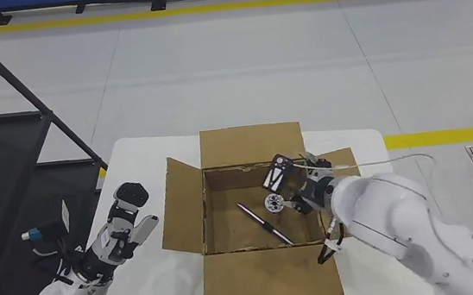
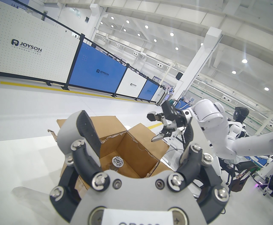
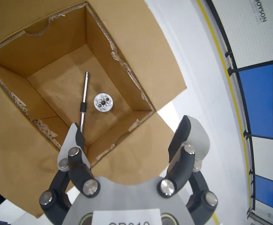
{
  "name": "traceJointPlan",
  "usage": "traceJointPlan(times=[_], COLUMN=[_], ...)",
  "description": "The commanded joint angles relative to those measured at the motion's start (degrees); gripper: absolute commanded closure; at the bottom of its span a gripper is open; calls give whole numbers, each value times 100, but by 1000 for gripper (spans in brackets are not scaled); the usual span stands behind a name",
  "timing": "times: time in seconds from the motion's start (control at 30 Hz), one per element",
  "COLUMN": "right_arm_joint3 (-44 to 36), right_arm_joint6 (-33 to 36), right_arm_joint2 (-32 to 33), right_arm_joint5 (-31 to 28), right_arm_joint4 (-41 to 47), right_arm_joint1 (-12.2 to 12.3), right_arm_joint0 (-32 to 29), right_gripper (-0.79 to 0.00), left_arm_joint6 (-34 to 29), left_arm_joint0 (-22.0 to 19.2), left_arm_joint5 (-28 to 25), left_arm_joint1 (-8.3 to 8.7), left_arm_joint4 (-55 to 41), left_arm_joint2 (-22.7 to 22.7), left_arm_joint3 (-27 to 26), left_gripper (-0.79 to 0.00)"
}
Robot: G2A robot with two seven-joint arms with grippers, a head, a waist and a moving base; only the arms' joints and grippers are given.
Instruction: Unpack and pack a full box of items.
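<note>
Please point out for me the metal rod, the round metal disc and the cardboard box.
metal rod (image 3: 84, 91): right wrist view, on its shaft.
round metal disc (image 3: 103, 102): right wrist view, at its centre.
cardboard box (image 3: 111, 68): right wrist view, on an inner wall.

The top camera is looking down from high above the table (image 1: 140, 179), the box (image 1: 249, 142) toward six o'clock. The left wrist camera is facing it from nine o'clock, the right peering in closely from three o'clock. All are sharing the box's inside.
</note>
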Motion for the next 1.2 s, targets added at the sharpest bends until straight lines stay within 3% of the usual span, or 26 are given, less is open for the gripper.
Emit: traceJointPlan(times=[0.0,0.17,0.43,0.57,0.83,0.87,0.9,0.93,0.97,1.03,1.17], right_arm_joint3=[475,1752,3535,4139,4950,4988,5060,5108,5137,5221,5272], right_arm_joint6=[-135,-151,-454,-533,-921,-935,-956,-960,-966,-953,-933], right_arm_joint2=[-472,-1423,-2034,-2099,-2062,-2062,-2063,-2062,-2058,-2062,-2030], right_arm_joint5=[14,308,802,1022,854,840,820,790,773,715,678], right_arm_joint4=[220,674,1018,1045,1226,1226,1222,1232,1234,1202,1157], right_arm_joint1=[-180,-754,-1442,-1648,-1907,-1927,-1964,-1991,-2009,-2065,-2137], right_arm_joint0=[270,828,1182,1222,1187,1187,1188,1188,1192,1207,1234], right_gripper=[-785,-785,-785,-785,-785,-683,-496,-379,-342,-182,-31], left_arm_joint6=[0,0,0,0,0,0,0,0,0,0,0], left_arm_joint0=[0,0,0,0,0,0,0,0,0,0,0], left_arm_joint5=[0,0,0,0,0,0,0,0,0,0,0], left_arm_joint1=[0,0,0,0,0,0,0,0,0,0,0], left_arm_joint4=[0,0,0,0,0,0,0,0,0,0,0], left_arm_joint2=[0,0,0,0,0,0,0,0,0,0,0], left_arm_joint3=[0,0,0,0,0,0,0,0,0,0,0], left_gripper=[-785,-785,-785,-785,-785,-785,-785,-785,-785,-785,-785])
